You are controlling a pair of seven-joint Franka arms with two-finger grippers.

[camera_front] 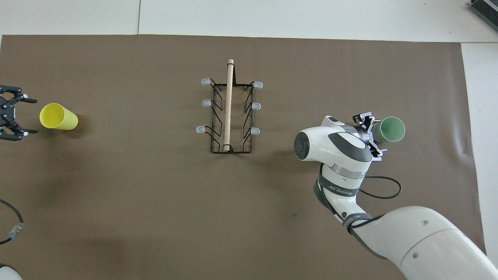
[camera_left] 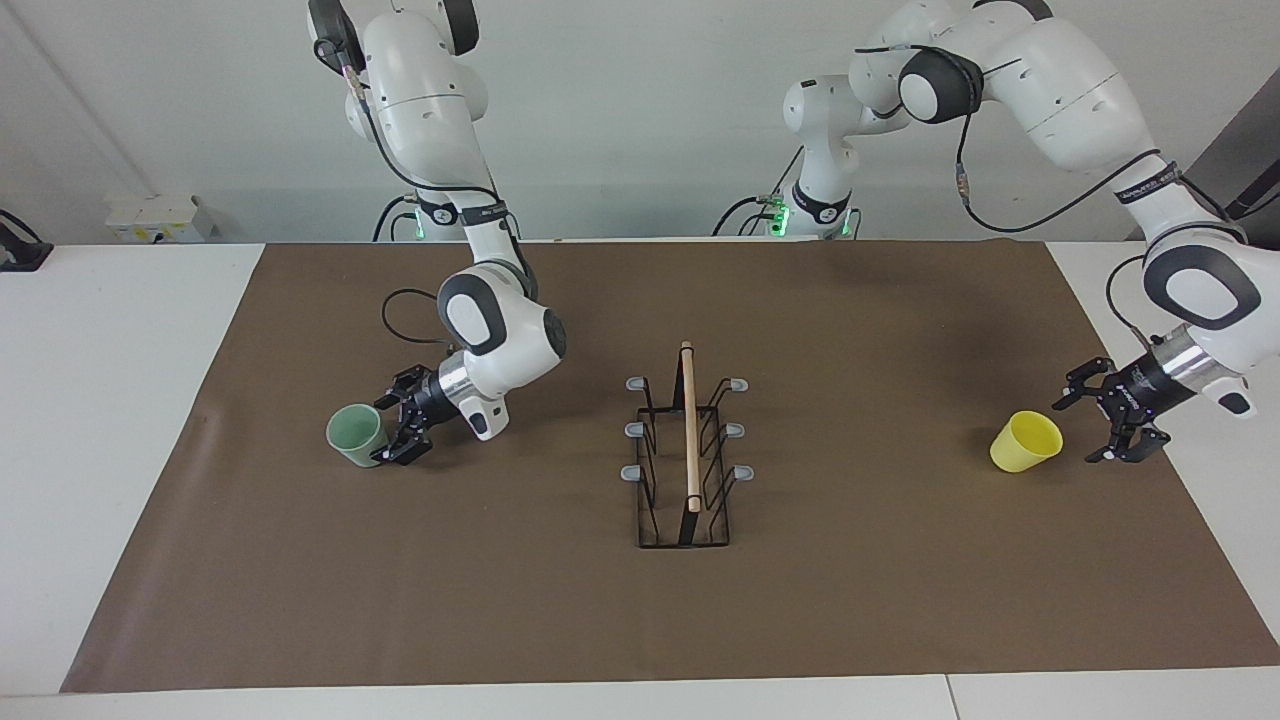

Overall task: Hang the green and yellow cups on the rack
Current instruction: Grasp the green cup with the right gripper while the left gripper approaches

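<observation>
Both cups stand upright on the brown mat (camera_left: 860,600), at about the same distance from the robots, one toward each end of the table.

The right gripper (camera_left: 396,430) is low at the mat, its jaws spread wide on either side of the green cup (camera_left: 355,434). The jaws are not closed on the cup, and contact cannot be confirmed. The cup's mouth points up.

The left gripper (camera_left: 1110,425) is low at the mat's edge, jaws wide, just beside the mouth of the yellow cup (camera_left: 1025,441) and apart from it, holding nothing.

The rack (camera_left: 685,465) stands upright at mid-table between the cups and well apart from both. Its wooden rod (camera_left: 689,425) runs away from the robots, and nothing hangs on the six grey-tipped prongs (camera_left: 635,429).
</observation>
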